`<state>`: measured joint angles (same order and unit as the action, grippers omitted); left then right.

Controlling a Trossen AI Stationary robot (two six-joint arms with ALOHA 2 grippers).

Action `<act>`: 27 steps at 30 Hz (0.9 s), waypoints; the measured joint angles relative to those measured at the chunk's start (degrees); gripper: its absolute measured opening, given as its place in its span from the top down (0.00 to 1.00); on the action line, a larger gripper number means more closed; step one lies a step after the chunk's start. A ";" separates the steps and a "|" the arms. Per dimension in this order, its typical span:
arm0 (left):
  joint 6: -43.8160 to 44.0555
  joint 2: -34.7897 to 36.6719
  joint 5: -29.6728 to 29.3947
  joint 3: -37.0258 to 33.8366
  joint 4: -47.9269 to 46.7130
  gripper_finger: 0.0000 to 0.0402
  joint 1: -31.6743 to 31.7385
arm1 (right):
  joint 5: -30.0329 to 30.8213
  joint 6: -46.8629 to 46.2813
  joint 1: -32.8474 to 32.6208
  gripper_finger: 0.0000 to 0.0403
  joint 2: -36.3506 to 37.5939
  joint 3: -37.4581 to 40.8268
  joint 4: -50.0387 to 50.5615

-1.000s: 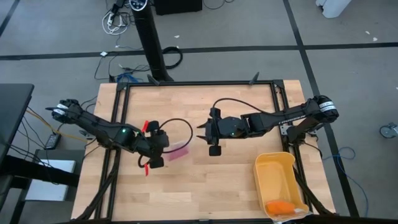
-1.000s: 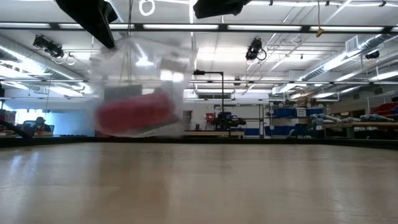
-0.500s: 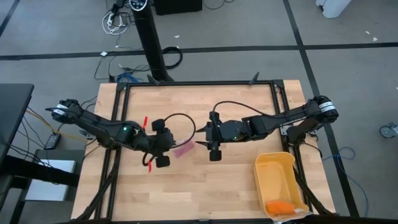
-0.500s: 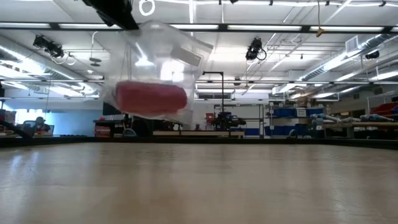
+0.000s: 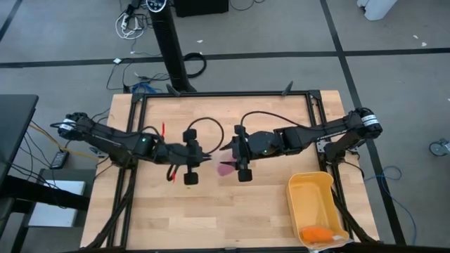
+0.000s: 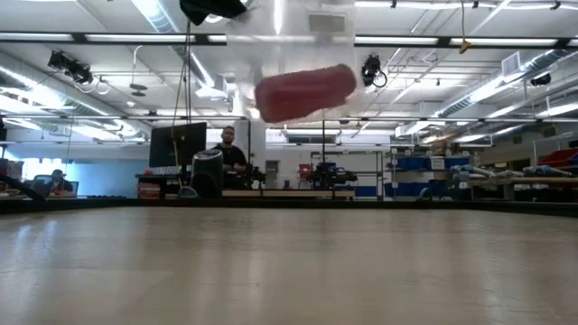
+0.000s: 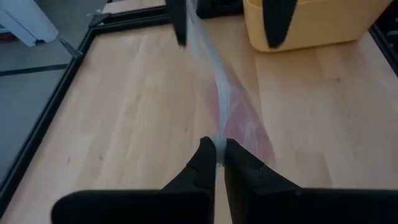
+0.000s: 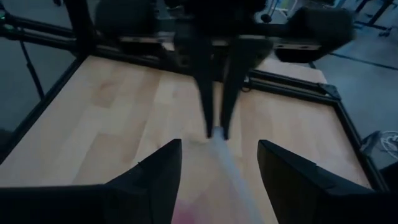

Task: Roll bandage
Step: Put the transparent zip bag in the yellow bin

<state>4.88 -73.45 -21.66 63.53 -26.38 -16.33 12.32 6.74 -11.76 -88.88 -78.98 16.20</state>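
Observation:
A clear plastic bag (image 6: 289,54) with the pink rolled bandage (image 6: 304,90) inside hangs in the air above the table's middle; it shows pink in the high view (image 5: 226,169). My left gripper (image 5: 204,160) is shut on the bag. My right gripper (image 5: 226,152) faces it from the table's right, open. In the left wrist view its two fingers (image 7: 277,22) stand on either side of the bag's far end (image 7: 194,25). I cannot tell whether they touch it. My left gripper pinches the clear bag's thin edge (image 7: 218,138) between its two fingertips, coming level from the table's left. The bag is lifted clear of the table and stretches away from the fingers toward my right gripper, with the pink roll (image 7: 239,115) inside it.
A yellow bin (image 5: 307,197) stands at the table's near right corner with a small orange object (image 5: 316,232) in it. Bare wood lies under and around both grippers. In the low view a person (image 6: 228,149) shows in the room beyond the table.
My left gripper has carried the bag toward the table's right edge, up to my right gripper. In the low view the bag has swung to the right and risen, and the pink roll inside has tipped.

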 joint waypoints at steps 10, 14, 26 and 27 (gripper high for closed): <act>-1.96 -0.44 3.03 0.00 0.20 0.95 2.93 | -7.48 -3.47 5.26 0.55 -0.02 0.00 5.61; -3.25 -0.46 3.38 0.00 0.10 0.95 4.03 | -12.85 -5.81 7.40 0.64 -0.04 0.00 6.78; -1.68 -0.44 1.49 0.00 0.99 0.89 6.20 | -13.25 -1.73 8.39 0.98 -0.04 0.00 6.99; -1.68 -0.44 1.41 0.00 1.06 0.88 6.20 | -13.27 -1.71 8.39 0.98 -0.04 0.00 7.52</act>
<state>3.20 -73.89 -20.25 63.53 -25.32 -10.13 -0.95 5.03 -3.38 -88.92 -78.98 23.72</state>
